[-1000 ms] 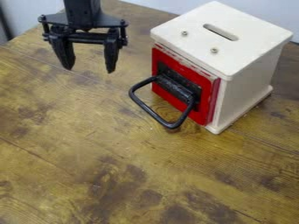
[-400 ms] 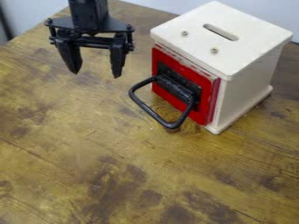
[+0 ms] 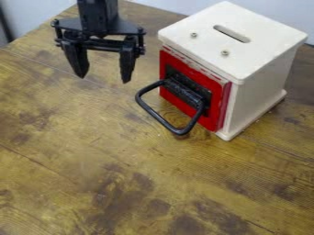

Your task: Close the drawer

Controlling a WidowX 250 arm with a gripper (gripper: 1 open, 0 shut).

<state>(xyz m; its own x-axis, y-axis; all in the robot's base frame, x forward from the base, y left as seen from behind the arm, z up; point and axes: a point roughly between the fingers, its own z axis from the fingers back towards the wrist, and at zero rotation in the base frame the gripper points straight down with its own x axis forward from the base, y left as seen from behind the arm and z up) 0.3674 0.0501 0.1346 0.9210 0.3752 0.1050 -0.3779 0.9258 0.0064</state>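
Camera view shows us the red drawer [image 3: 194,92] sitting in the cream wooden box [image 3: 240,57] on the right side of the wooden table [image 3: 86,165]. Its flat red front faces left and toward us. We think the front sits almost flat against the box, but it is hard to be sure from this angle. The black wire loop handle [image 3: 164,108] sticks out from the front, above the table. We see the black gripper [image 3: 101,66] up and to the left of the drawer, apart from it. Its two fingers [image 3: 125,64] point down, spread wide, holding nothing.
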